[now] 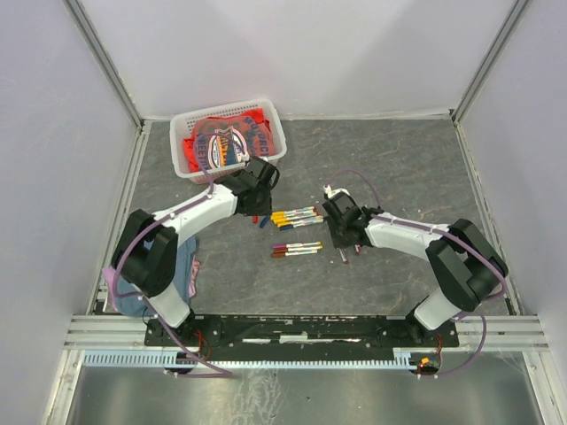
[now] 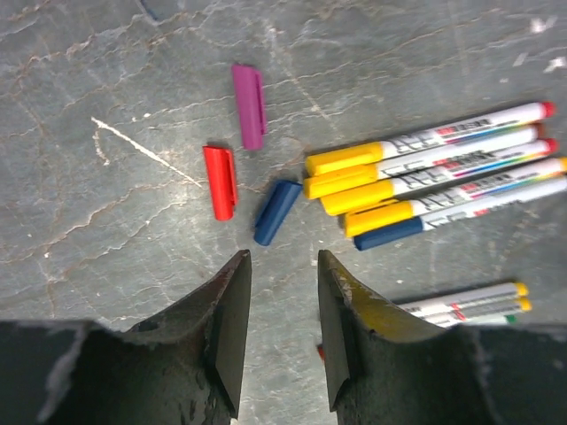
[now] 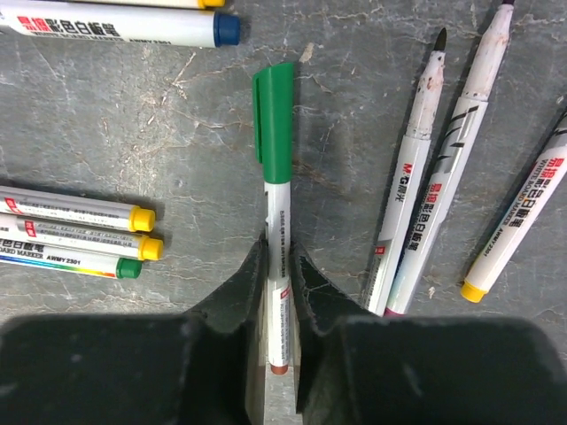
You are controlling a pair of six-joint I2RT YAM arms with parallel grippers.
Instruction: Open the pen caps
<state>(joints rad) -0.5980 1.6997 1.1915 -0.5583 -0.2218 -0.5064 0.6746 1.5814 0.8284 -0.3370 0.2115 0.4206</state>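
A grey, stone-patterned table (image 1: 399, 159) fills all three views. The right gripper (image 3: 277, 258) is pinched tight around the white barrel of a pen (image 3: 278, 221). The pen's long axis runs straight out from between the fingers. Its green cap (image 3: 275, 115) is on the pen's far end and points away from the gripper. The right wrist view shows this grip. It also shows two uncapped pens (image 3: 409, 177) just to the right, bare tips pointing much the same way.

The left gripper (image 2: 279, 305) hangs above the table, jaws well apart, holding nothing. The left wrist view shows three loose caps ahead of it. A purple cap (image 2: 250, 104) lies farthest and a red cap (image 2: 220, 181) nearer on the left, both pointing roughly away from the gripper. A blue cap (image 2: 277, 212) lies nearest, slanted. To their right lie pens whose yellow caps (image 2: 344, 159) point left.

The overhead view alone shows a white basket (image 1: 178, 146) holding a red cloth (image 1: 257, 124) at the back left.
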